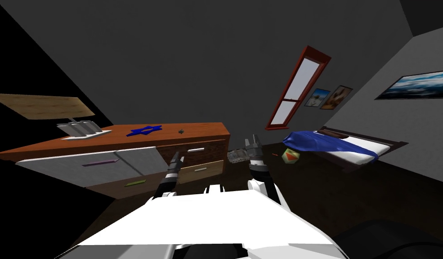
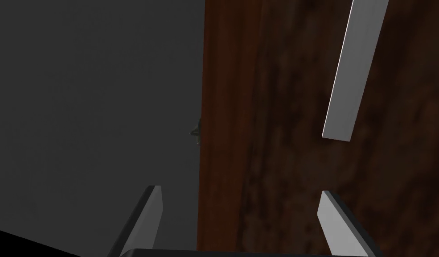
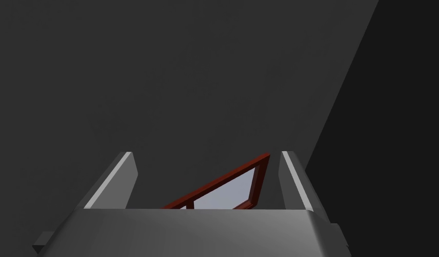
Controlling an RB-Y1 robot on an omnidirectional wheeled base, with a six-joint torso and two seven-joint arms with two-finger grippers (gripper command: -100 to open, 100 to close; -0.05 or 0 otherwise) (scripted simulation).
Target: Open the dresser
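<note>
Left arm reaches forward and slightly up. The left tool [image 1: 176,156] is just short of the long reddish-brown wooden dresser [image 1: 126,140], level with its upper right drawer. The blades stand apart with nothing between them. In the left wrist view, one fingertip [image 2: 153,201] lies off the dresser's top edge. The other lies over the dark wood drawer front [image 2: 276,134], near the light grey bar handle [image 2: 354,67] and not touching it.

Right arm is raised beside the dresser's right end. The right tool [image 1: 252,143] points up and away, blades apart and empty.

Hard to read:
- The handle is cut off at the edge of the left wrist view.
- The small dark object [image 1: 181,131] on the dresser top is too small to identify.
- The left forearm covers part of the drawer fronts.
- I cannot tell whether any drawer is ajar.

The dresser stands against the grey wall, ahead and to my left. Its long axis runs along the wall and its fronts face me. The handle's long axis lies parallel to the top edge. A flat blue star shape [image 1: 145,130] lies on the top.
</note>
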